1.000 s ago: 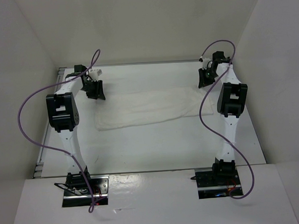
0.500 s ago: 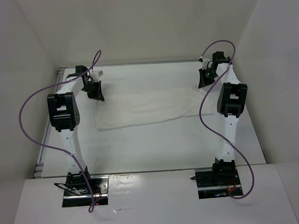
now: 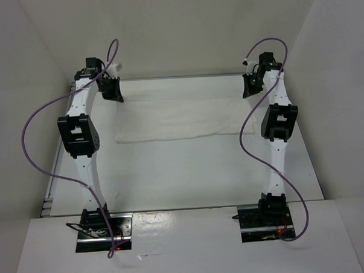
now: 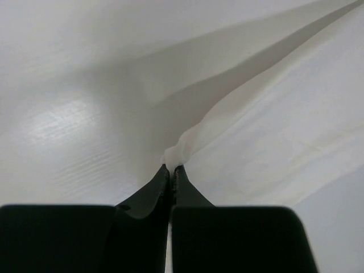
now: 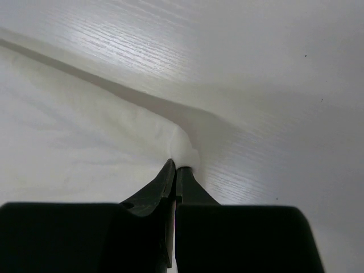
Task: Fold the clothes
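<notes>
The left arm [image 3: 79, 132] and right arm [image 3: 277, 121] both stretch to the far side of the table [image 3: 189, 172]. There is one white shirt [image 3: 181, 118], stretched between the two arms, its far edge lifted off the table, with its long axis running left to right. The left gripper [image 4: 172, 169] is clenched on its far left corner, and the right gripper [image 5: 176, 166] on its far right corner.

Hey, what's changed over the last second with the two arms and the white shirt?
The left claw and right claw shut on the white shirt's far corners and drew them toward the far edge of the table, spreading the cloth out. Its near edge still lies on the table.
</notes>
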